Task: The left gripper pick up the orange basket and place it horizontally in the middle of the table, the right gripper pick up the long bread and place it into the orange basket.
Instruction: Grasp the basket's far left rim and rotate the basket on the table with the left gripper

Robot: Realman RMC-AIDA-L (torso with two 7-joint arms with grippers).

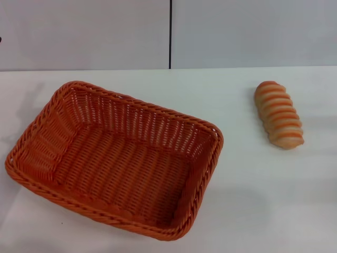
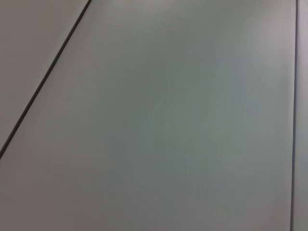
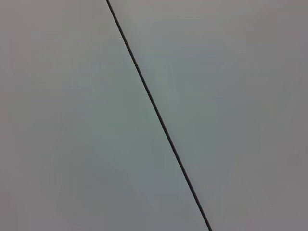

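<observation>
The orange basket [image 1: 113, 158] lies on the white table [image 1: 263, 200], left of centre in the head view, turned at a slant, with nothing inside it. The long bread [image 1: 278, 114] rests on the table at the right, apart from the basket, its ridged stripes facing up. Neither the left gripper nor the right gripper shows in any view. Both wrist views show only plain grey panels with thin dark seams.
A grey wall with a dark vertical seam [image 1: 170, 34] stands behind the table's far edge. Bare white tabletop stretches between the basket and the bread and along the front right.
</observation>
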